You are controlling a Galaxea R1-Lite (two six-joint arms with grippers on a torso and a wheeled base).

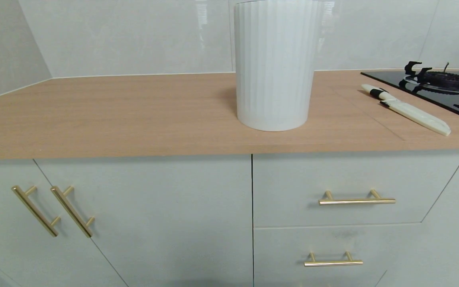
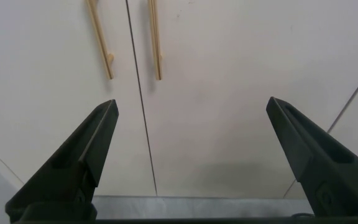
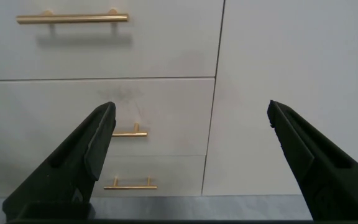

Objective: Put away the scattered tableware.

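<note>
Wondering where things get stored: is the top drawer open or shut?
Shut: the top drawer front sits flush with the cabinet door beside it.

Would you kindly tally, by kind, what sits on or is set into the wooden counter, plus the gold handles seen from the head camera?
White ribbed container: 1
Knife: 1
Gas hob: 1
Gold handles: 4
Total: 7

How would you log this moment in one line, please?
left gripper open, facing cabinet doors | right gripper open, facing drawers | knife, white container on countertop
</note>
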